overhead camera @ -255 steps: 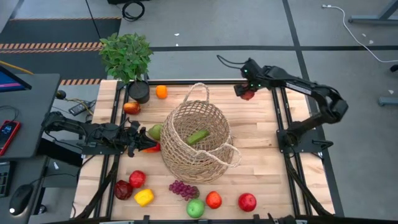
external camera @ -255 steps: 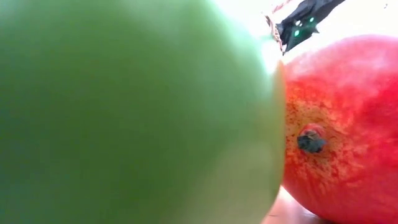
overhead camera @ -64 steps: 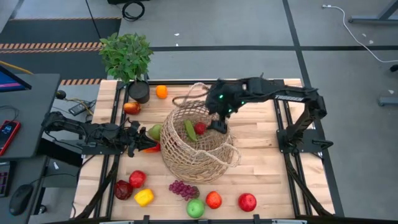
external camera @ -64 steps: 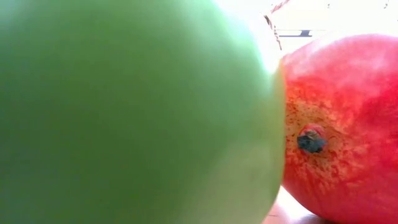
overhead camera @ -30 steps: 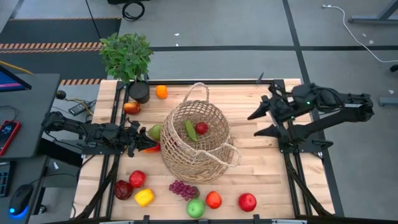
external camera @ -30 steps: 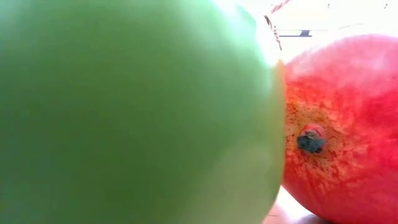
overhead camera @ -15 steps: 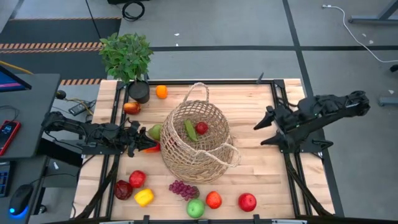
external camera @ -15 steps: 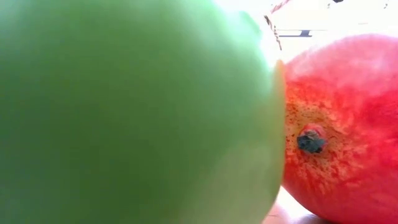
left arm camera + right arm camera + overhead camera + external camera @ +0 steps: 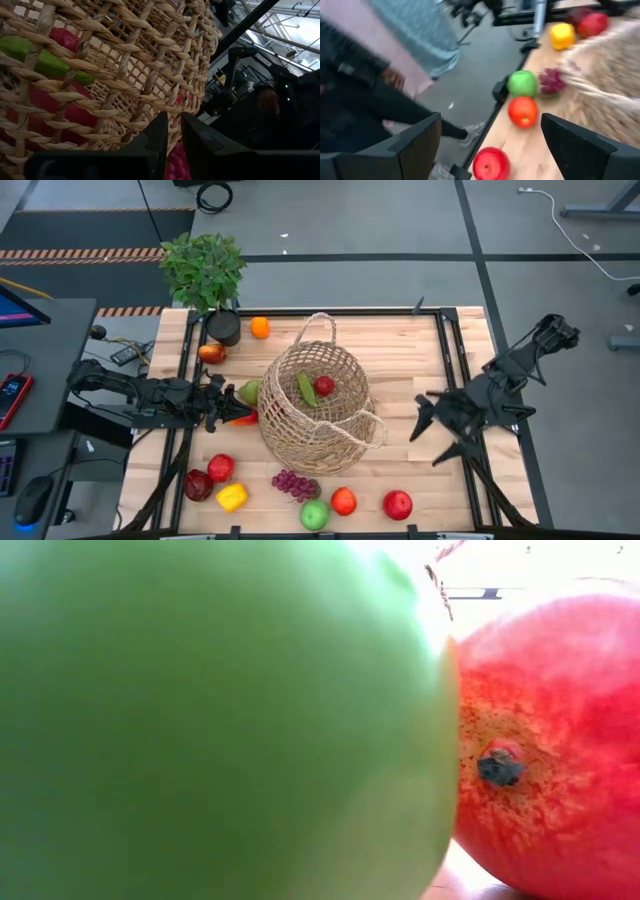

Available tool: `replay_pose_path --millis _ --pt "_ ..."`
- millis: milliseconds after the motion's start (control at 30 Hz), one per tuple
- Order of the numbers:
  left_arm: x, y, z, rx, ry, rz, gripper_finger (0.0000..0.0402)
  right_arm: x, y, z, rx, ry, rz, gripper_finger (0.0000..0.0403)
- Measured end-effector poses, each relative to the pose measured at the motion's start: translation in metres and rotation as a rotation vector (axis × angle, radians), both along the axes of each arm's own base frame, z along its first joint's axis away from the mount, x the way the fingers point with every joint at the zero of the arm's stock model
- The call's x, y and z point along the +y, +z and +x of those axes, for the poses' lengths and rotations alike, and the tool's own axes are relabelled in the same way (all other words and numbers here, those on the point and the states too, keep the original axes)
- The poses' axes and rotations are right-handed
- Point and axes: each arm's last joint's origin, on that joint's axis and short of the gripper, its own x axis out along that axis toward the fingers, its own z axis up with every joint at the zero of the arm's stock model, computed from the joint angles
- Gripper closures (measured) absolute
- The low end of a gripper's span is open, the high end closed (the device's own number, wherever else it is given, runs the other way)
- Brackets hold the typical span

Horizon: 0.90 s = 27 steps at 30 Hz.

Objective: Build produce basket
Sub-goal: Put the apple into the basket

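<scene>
The wicker basket (image 9: pixel 318 405) stands mid-table with a green cucumber (image 9: pixel 306 388) and a red apple (image 9: pixel 324 386) inside. Loose produce lies around it: an orange (image 9: pixel 260 328), a pear (image 9: pixel 248 391), a yellow pepper (image 9: pixel 231 497), grapes (image 9: pixel 295 484), a green apple (image 9: pixel 314 515) and a red apple (image 9: pixel 398 504). My left gripper (image 9: pixel 230 404) is shut, level, by the basket's left wall (image 9: pixel 150 75). My right gripper (image 9: pixel 432 438) hangs open and empty over the table's right side, facing the near-edge fruit (image 9: pixel 522 111). My left gripper points its shut fingers (image 9: pixel 160 137) level at the basket's left wall from the table's left. I cannot tell whether they touch the weave or the red pepper (image 9: pixel 243 418) beside them.
A potted plant (image 9: pixel 206 270) stands at the far left corner. The green apple (image 9: pixel 200 720) and a red-orange fruit (image 9: pixel 540 740) fill the low view. A person (image 9: pixel 350 100) stands past the table's near edge. Bare wood lies right of the basket (image 9: pixel 410 370).
My right gripper has swung along the table's right side toward the near edge, rising. It has put a red apple in the basket and is now open and empty. The basket, the produce around it and my left arm have kept still.
</scene>
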Motion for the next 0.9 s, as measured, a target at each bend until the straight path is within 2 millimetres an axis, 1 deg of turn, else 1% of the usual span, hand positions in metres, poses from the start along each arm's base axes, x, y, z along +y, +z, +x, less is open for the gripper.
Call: replay_pose_path --millis 267,600,733,900 --pt "0.000 0.000 0.000 0.000 0.000 0.000 0.0342 0.029 0.001 0.005 -0.138 0.190 -0.089 0.0057" --pt "0.000 0.000 0.000 0.000 0.000 0.000 0.0343 0.080 -0.005 0.019 -0.188 0.355 -0.255 0.0057" --pt "0.000 0.000 0.000 0.000 0.000 0.000 0.0340 0.096 -0.018 0.025 -0.201 0.394 -0.338 0.0057" --pt "0.000 0.000 0.000 0.000 0.000 0.000 0.0345 0.114 -0.047 0.039 -0.106 0.389 -0.420 0.0057"
